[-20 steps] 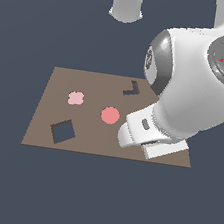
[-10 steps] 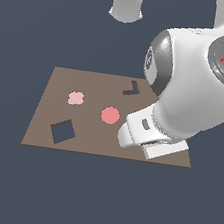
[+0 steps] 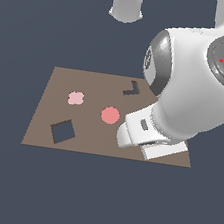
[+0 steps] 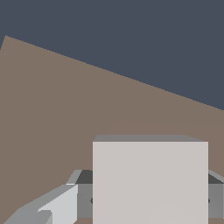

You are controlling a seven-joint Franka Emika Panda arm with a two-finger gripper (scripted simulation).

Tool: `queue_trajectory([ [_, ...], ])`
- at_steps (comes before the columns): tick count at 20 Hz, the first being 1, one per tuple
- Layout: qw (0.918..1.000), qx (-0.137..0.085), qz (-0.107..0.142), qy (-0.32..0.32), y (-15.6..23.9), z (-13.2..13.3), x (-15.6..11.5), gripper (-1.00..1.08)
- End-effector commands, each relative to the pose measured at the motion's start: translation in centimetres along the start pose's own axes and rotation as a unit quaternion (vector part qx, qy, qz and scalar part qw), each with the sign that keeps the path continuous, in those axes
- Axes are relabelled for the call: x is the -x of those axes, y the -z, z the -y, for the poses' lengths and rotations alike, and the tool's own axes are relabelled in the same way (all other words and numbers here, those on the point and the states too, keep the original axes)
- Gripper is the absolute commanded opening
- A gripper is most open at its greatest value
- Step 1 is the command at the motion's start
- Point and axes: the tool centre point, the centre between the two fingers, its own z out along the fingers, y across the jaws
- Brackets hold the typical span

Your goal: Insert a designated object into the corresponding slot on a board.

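The light grey square block (image 4: 150, 179) fills the near part of the wrist view and rests on the brown board (image 4: 65, 113). My gripper (image 4: 150, 194) straddles it, and one grey finger (image 4: 83, 192) shows pressed against each of two opposite sides. In the exterior view the arm's white hand (image 3: 146, 134) hangs low over the board (image 3: 57, 86) towards the exterior view's right and hides the block and the fingers. The dark diamond-turned square slot (image 3: 63, 131) lies near the board's front corner at the exterior view's left, well apart from the hand.
A red disc (image 3: 110, 115) lies on the board just left of the hand in the exterior view. A pale pink piece (image 3: 75, 98) lies further left. A small dark L-shaped cut-out (image 3: 131, 90) is near the far edge. A grey pedestal (image 3: 127, 5) stands behind the board.
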Motion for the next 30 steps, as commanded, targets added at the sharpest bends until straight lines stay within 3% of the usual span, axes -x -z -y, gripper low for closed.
queue_trajectory([
  [1, 0.9999, 0.000, 0.000, -0.013, 0.1, -0.5, -0.2, -1.00],
  [8, 0.9961, 0.000, -0.001, -0.088, 0.2, -3.3, -1.2, -1.00],
  [14, 0.9820, 0.000, -0.001, -0.189, 0.3, -7.2, -1.9, -1.00],
  [22, 0.9464, 0.000, -0.001, -0.323, 0.5, -12.7, -1.5, -1.00],
  [30, 0.8965, -0.001, -0.001, -0.443, 0.6, -17.6, 0.4, -1.00],
])
